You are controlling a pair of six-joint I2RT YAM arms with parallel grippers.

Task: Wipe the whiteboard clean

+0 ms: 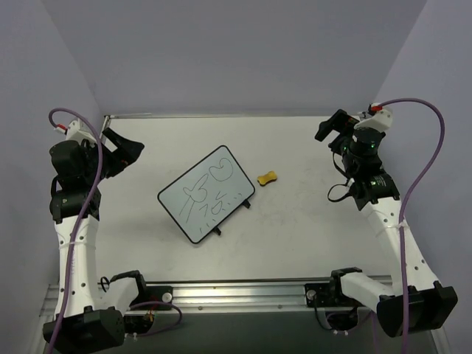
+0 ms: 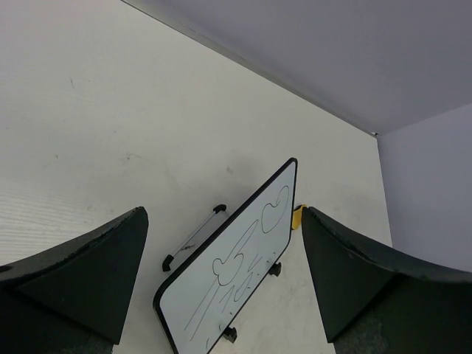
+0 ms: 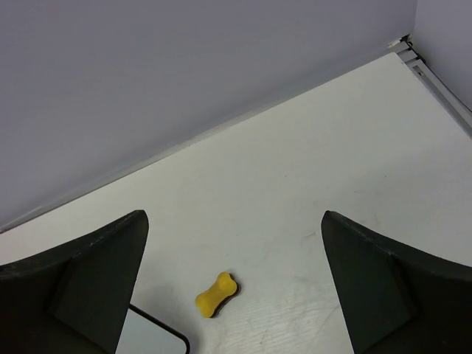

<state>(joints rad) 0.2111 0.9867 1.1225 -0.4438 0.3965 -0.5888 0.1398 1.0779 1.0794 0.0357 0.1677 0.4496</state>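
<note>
The scribbled whiteboard (image 1: pixel 206 193) lies between left jaws and right jaws, well apart from both; each pair gapes empty

Even, diffuse light fills all three views, bright with no harsh glare. The table (image 1: pixel 295 236) reads pale and flat, and the whiteboard (image 1: pixel 206 193) throws only a faint, soft-edged shadow. In both wrist views the near fingers (image 2: pixel 81 280) look dark and slightly soft, their detail lost in shade.
</note>
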